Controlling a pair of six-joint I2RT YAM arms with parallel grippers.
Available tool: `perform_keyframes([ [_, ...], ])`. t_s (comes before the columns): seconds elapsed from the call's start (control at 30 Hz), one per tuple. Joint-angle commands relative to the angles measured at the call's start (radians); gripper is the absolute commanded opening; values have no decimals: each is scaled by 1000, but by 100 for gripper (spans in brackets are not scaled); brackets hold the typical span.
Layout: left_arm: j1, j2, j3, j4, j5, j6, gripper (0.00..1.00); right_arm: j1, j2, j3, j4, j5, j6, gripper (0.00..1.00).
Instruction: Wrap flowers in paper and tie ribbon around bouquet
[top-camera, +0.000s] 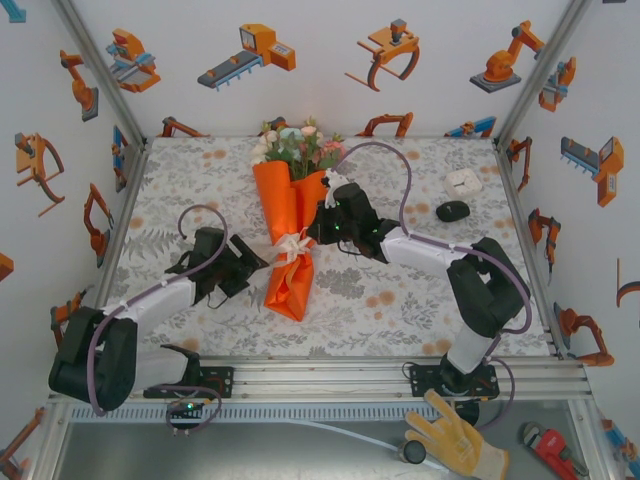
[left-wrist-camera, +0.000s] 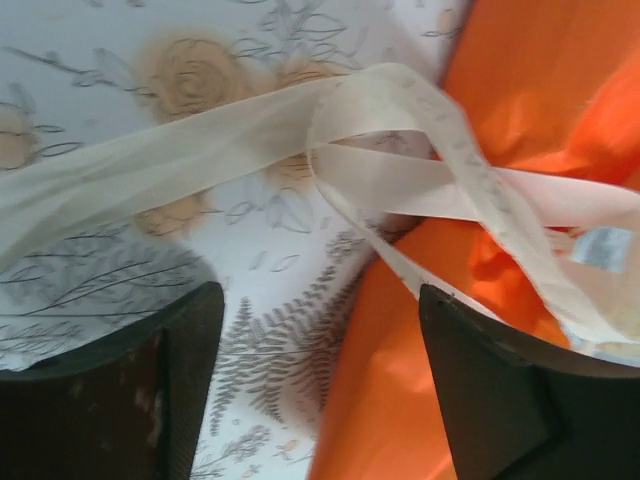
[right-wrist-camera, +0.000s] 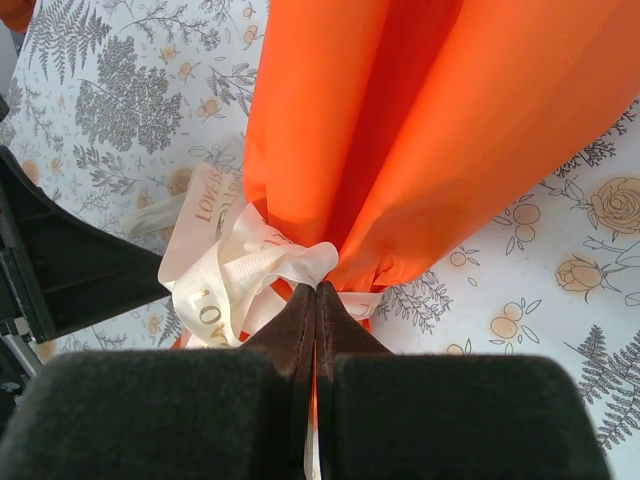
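Note:
The bouquet lies in the middle of the table, an orange paper (top-camera: 285, 200) cone with the flowers (top-camera: 298, 145) poking out of its far end. A cream ribbon (top-camera: 293, 246) is knotted round its narrow waist. My right gripper (top-camera: 320, 226) reaches in from the right. Its jaws (right-wrist-camera: 316, 292) are shut on the ribbon (right-wrist-camera: 235, 275) right at the knot, against the paper (right-wrist-camera: 420, 130). My left gripper (top-camera: 252, 262) is just left of the waist. In its wrist view it (left-wrist-camera: 320, 385) stands open, with the ribbon (left-wrist-camera: 380, 180) trailing loose beyond the fingertips and the paper (left-wrist-camera: 540, 100) at the right.
A small white box (top-camera: 463, 181) and a black oval object (top-camera: 453, 211) sit at the back right of the table. A yellow glove (top-camera: 455, 440) and a red wrench (top-camera: 550, 450) lie below the table's front rail.

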Motion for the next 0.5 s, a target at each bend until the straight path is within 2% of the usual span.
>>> perform_keyframes([
  [0.0,7,10,15,46,5,14,92,6,-39,-8,26,-12,9,0],
  [0.1,13,-12,4,40,-26,13,89,7,-42,-8,27,-12,6,0],
  [0.2,29,-58,-17,13,-58,-16,79,5,-41,-8,26,-13,6,0],
  [0.3,57,-114,-47,15,-56,-40,64,6,-42,-10,27,-11,4,0],
  [0.4,80,-169,-58,-4,-59,-60,63,5,-45,-16,32,-9,5,0],
  [0.47,80,-179,-58,-3,-61,-59,66,6,-44,-17,33,-9,4,0],
])
